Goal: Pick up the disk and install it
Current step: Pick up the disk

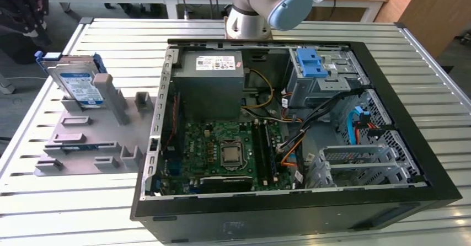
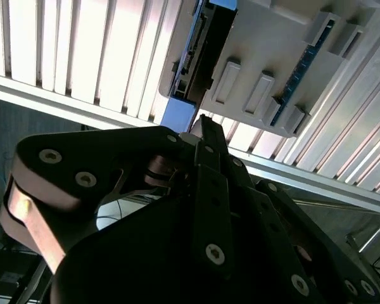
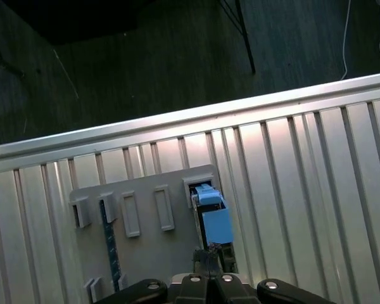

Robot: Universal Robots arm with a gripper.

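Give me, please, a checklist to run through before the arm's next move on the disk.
1. Disk standing upright in the grey fixture: ok.
2. Disk not crowded by other things in the exterior view: not ok, a tall grey post of the fixture stands right against it.
3. Gripper roughly in line with the disk's blue carrier in the first wrist view: ok.
4. Computer case open on top: ok.
5. Drive cage bay empty: cannot tell.
6. Black cable kept off the cage: not ok, it runs right beside it.
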